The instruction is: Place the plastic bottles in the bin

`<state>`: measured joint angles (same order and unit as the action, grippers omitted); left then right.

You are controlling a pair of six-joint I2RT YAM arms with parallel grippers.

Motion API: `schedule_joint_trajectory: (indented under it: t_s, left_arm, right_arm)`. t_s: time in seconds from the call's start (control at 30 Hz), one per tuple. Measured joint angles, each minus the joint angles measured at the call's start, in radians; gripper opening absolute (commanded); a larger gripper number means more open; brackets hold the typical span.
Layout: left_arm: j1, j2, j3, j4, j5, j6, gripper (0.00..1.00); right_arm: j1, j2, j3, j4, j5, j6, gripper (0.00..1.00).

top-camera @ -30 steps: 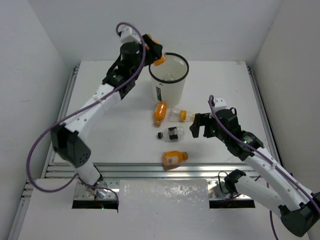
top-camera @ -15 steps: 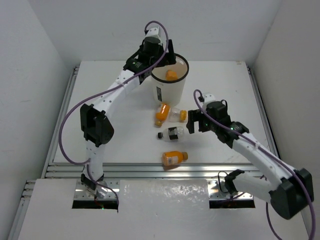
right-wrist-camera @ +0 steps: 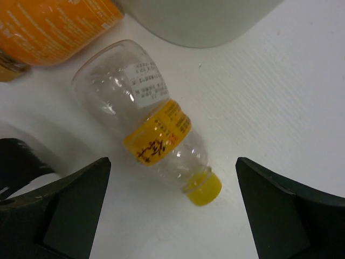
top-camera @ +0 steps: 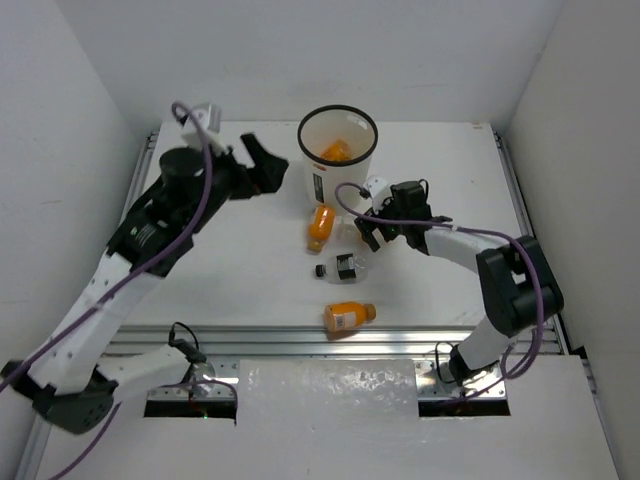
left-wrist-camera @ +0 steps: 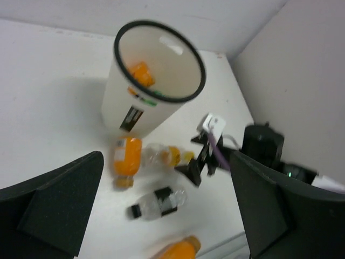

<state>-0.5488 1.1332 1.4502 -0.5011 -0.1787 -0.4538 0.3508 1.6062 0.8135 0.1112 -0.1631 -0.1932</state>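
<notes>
I see my left gripper point(top-camera: 262, 160) spread open left of the white black-rimmed plastic bin point(top-camera: 335, 188) holding an orange bottle point(top-camera: 336, 151), my right gripper point(top-camera: 375, 232) gaping, seemingly untouching, around the clear yellow-capped bottle point(right-wrist-camera: 156, 135).

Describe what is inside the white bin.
One orange-filled bottle can be seen lying inside the bin. The bin's near wall covers part of the bottom in both views that show it, so any other bottles lying there cannot be seen.
</notes>
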Motion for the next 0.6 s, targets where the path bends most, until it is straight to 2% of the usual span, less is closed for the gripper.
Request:
schedule_joint_trajectory:
  t_s: [0.07,0.17,0.3,0.33,0.37,0.4,0.43,0.53,0.6]
  left_arm:
    - [0.0,-0.119,-0.126,-0.023,0.0,0.001,1.0]
    - [0.0,-0.255,-0.252,-0.084,-0.004,0.01,1.0]
    - [0.0,-0.366,-0.359,-0.158,-0.028,0.028,1.0]
    - [0.0,-0.383,-0.375,-0.178,-0.037,0.032,1.0]
    - [0.0,-0.402,-0.39,-0.205,-0.049,0.037,1.0]
    - [0.0,-0.412,-0.399,-0.212,-0.052,0.039,1.0]
    - [0.0,-0.422,-0.405,-0.223,-0.06,0.042,1.0]
    - [-0.001,-0.431,-0.415,-0.237,-0.076,0.051,1.0]
    - [-0.001,-0.431,-0.425,-0.237,-0.078,0.053,1.0]
  right_arm:
    - [-0.009,0.056,0.039,0.001,-0.026,-0.058,0.99]
    - [-0.017,0.124,0.089,0.008,-0.032,-0.127,0.92]
    - [-0.029,0.192,0.116,0.016,-0.039,-0.184,0.7]
    - [-0.035,0.2,0.114,0.013,-0.045,-0.188,0.68]
    - [-0.045,0.205,0.103,0.018,-0.055,-0.194,0.62]
    - [-0.054,0.205,0.091,0.023,-0.061,-0.194,0.62]
    - [-0.067,0.201,0.07,0.035,-0.07,-0.192,0.51]
    - [-0.096,0.174,0.023,0.058,-0.078,-0.182,0.33]
    - [-0.108,0.145,0.003,0.058,-0.051,-0.163,0.28]
